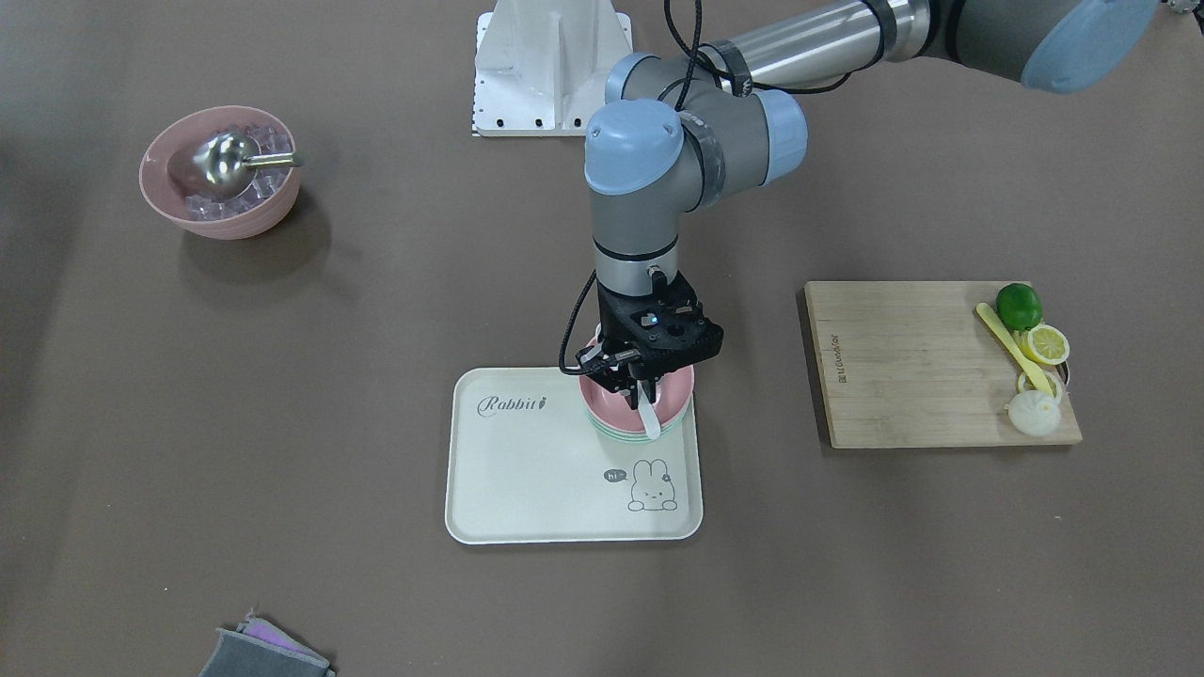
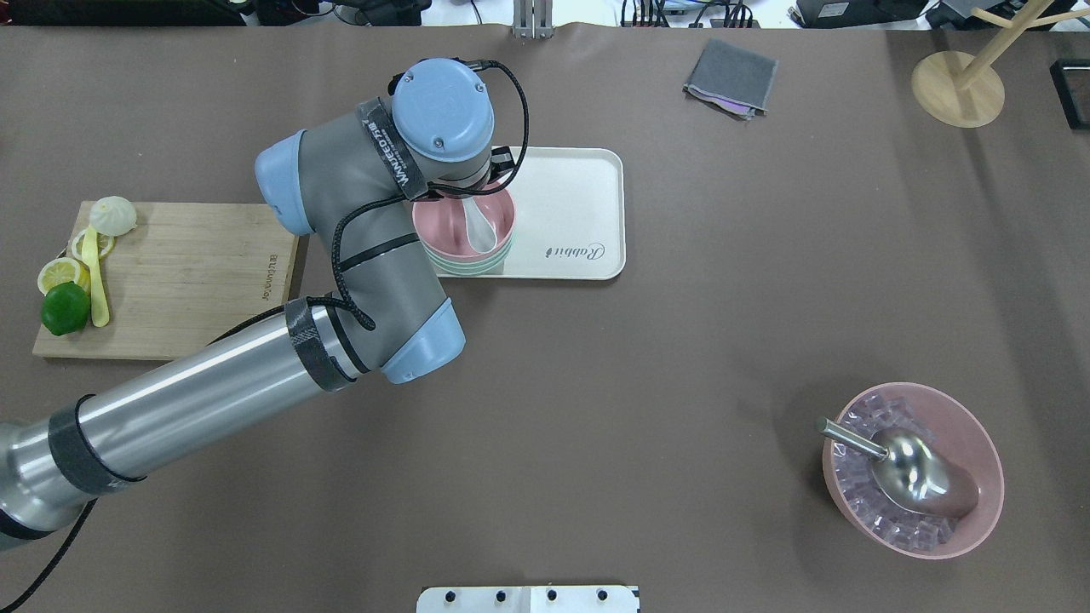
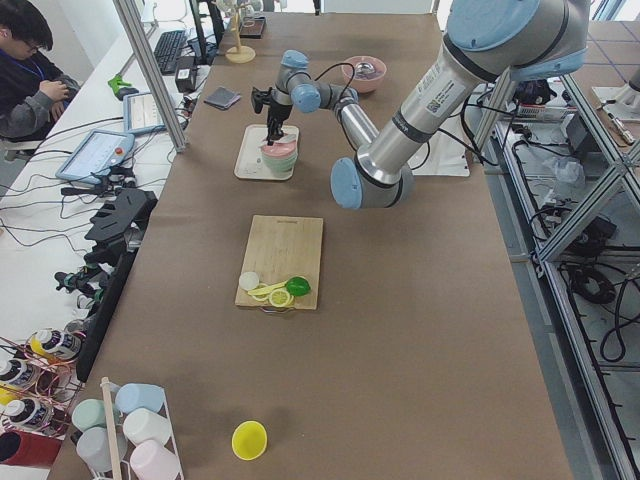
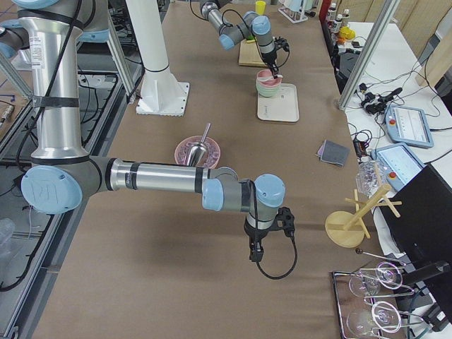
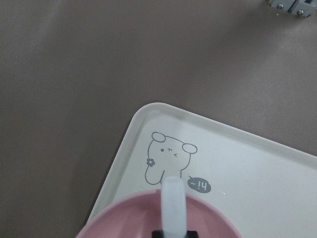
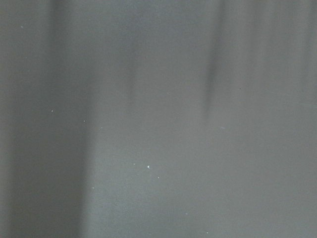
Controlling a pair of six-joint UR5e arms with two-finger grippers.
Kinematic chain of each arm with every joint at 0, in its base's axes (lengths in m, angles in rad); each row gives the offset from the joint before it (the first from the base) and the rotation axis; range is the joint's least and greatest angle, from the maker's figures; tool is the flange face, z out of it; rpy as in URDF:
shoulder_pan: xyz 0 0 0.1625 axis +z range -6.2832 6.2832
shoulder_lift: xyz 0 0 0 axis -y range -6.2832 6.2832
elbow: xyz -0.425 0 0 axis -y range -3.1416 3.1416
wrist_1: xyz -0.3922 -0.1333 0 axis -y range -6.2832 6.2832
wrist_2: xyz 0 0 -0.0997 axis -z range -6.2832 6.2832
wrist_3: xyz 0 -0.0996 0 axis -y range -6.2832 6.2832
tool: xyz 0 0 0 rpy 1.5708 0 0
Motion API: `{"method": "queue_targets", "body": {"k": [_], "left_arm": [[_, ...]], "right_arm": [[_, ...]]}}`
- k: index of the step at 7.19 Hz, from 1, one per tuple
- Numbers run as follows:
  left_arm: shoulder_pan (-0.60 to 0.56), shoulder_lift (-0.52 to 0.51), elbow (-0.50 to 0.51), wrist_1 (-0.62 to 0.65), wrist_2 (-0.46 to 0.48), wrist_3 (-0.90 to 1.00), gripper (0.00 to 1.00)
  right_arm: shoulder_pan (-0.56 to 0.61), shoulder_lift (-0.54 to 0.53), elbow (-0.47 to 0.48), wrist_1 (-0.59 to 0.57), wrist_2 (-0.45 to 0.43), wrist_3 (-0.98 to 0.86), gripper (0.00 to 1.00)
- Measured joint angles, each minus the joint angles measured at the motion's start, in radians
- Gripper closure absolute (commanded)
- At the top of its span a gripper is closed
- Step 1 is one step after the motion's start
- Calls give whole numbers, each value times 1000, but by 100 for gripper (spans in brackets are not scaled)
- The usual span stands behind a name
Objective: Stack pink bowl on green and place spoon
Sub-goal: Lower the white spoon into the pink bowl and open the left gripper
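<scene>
Presently, the spoon (image 2: 479, 230) is clamped by the left gripper (image 1: 641, 380) inside the pink bowl (image 2: 444, 237); if released tilted, it may be flipped out.

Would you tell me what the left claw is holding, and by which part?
The left claw holds the white spoon by its handle, over the pink bowl.

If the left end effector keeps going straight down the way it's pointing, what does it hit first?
Most likely the inside of the small pink bowl, stacked on the green bowl on the cream tray. The white plastic spoon in the left end effector would touch first; the remaining gap is unclear.
</scene>
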State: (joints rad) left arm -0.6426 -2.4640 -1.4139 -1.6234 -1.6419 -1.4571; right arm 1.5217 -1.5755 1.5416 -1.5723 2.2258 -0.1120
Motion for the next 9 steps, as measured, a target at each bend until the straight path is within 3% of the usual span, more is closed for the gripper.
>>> {"method": "queue_targets", "body": {"k": [6, 7, 8, 9], "left_arm": [[-26, 0, 21, -25, 1, 5, 99], [-26, 3, 34, -41, 1, 6, 91], [-24, 10, 45, -63, 1, 6, 77], [-22, 17, 50, -80, 1, 9, 32]], "right_arm": [[-1, 2, 0, 0, -7, 0, 0], [-1, 2, 0, 0, -10, 0, 0], [-1, 3, 0, 0, -11, 0, 0], [-1, 3, 0, 0, -12, 0, 0]]}}
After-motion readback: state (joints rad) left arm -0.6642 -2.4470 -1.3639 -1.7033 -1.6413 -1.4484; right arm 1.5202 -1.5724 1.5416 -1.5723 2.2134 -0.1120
